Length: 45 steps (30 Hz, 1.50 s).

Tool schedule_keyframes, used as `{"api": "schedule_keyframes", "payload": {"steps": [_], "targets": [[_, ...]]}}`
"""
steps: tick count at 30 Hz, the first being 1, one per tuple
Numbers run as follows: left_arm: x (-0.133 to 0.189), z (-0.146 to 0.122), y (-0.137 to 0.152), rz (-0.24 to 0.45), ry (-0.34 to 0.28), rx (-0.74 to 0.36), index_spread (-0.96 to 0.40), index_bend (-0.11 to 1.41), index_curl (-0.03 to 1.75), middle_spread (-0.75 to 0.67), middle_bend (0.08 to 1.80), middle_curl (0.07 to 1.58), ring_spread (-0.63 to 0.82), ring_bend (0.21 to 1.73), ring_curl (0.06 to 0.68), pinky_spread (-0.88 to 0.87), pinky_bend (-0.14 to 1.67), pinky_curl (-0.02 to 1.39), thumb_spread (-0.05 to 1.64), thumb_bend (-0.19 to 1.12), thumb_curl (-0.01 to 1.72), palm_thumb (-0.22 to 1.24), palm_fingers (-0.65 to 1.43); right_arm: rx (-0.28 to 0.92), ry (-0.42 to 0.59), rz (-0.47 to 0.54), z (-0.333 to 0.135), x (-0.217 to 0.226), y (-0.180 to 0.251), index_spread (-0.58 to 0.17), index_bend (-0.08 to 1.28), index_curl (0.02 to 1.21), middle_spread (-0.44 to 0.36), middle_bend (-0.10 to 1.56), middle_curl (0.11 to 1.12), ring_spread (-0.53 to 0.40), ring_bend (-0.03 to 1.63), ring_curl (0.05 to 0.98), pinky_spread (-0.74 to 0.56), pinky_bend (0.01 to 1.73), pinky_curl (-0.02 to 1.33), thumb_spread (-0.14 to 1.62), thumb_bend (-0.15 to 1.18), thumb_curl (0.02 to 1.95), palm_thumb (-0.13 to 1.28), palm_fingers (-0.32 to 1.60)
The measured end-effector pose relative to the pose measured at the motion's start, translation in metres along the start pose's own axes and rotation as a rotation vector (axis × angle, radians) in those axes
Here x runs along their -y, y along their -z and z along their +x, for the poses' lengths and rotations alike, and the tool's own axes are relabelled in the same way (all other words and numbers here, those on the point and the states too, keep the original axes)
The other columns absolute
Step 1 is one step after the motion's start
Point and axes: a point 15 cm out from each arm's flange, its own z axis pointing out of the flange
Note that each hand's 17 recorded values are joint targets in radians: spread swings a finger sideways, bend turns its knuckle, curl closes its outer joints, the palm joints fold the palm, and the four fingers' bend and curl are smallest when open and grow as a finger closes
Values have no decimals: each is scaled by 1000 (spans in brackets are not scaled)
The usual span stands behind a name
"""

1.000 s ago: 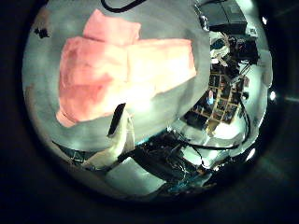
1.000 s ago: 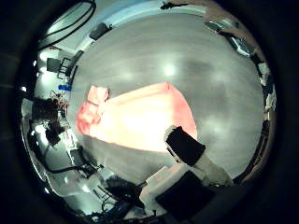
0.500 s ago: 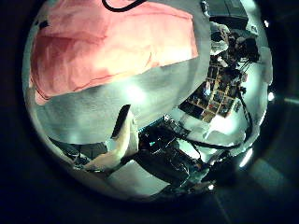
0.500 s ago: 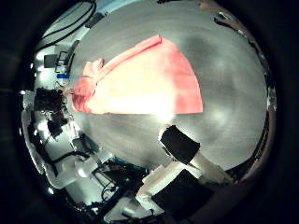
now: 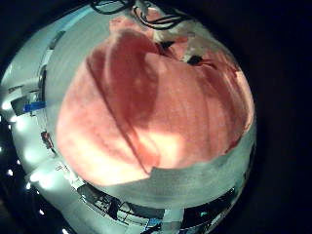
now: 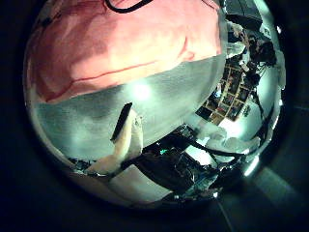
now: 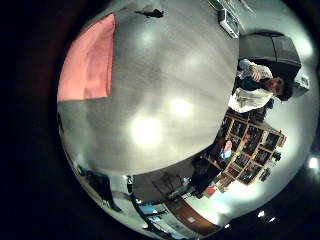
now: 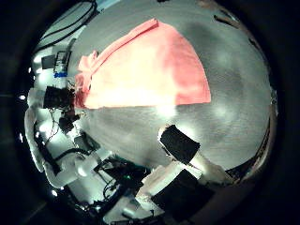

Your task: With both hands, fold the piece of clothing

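The piece of clothing lies spread on the table and fills the left little finger side palm view, so it is close under my left hand. In the left thumb side palm view it covers the table beside my left hand's thumb, which is straight and away from the cloth. In the right thumb side palm view the clothing lies flat, away from my right hand, which holds nothing. The right little finger side palm view shows one edge of the clothing.
The bare table top stretches wide beside the clothing. Past the table's edge stand shelves and room clutter. Equipment stands by the table's edge near the clothing's narrow end.
Both thumb side cameras have moved closer to the clothing, which now fills more of each picture. The clothing itself has new creases, and my left hand's fingers are gathering it at their tips.
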Motion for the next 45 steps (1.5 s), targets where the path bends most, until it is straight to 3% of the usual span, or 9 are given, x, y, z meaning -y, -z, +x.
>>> {"api": "schedule_keyframes", "payload": {"steps": [12,22,26,31,38,42,45], "targets": [[-2,1,-3,-20,11,-2,-10,174,376,199,183,330,402,652,215,454,413,334,1282,-13,296,431,58,22,54,-156,-15,18,-76,-351,155,288,-2,271,357,74,527,255,307,544,304,1105,-35,346,466,55],[-3,0,4,-24,21,-2,-10,176,367,198,180,324,403,644,218,455,403,334,1286,-12,294,436,65,20,70,-188,-17,49,-94,-302,158,279,24,253,353,102,511,249,303,518,292,1045,-23,339,448,100],[-4,-1,7,-26,21,-3,-10,177,366,198,179,321,403,640,218,455,399,335,1287,-12,294,436,67,-8,79,-201,-13,48,-97,-254,163,278,-6,321,370,49,543,251,262,483,274,1034,-19,346,486,232],[1,-1,11,-22,24,-3,-10,175,363,191,181,320,403,635,218,456,394,335,1293,-12,294,439,72,-47,109,-231,-15,44,-97,-249,171,294,-82,410,404,-95,702,292,125,451,252,1014,-18,360,544,468],[0,-1,14,-22,27,-9,-10,176,362,190,182,321,404,628,219,456,388,335,1294,-12,294,440,76,-61,122,-244,-18,41,-94,-350,192,303,-239,519,460,-282,962,378,-288,712,279,985,-15,392,646,1031],[0,-3,13,-24,28,-11,-3,176,361,187,182,321,404,624,219,456,383,335,1295,-12,294,440,80,-81,126,-240,-14,41,-91,-414,262,367,-280,608,518,-299,996,426,-466,860,340,965,-14,412,706,1228],[0,-2,14,-22,28,-14,-2,175,361,186,181,320,404,622,219,456,381,336,1295,-12,293,440,81,-84,124,-239,-12,39,-90,-440,424,447,-277,742,574,-287,1023,447,-509,896,363,958,-10,429,752,1356]]}}
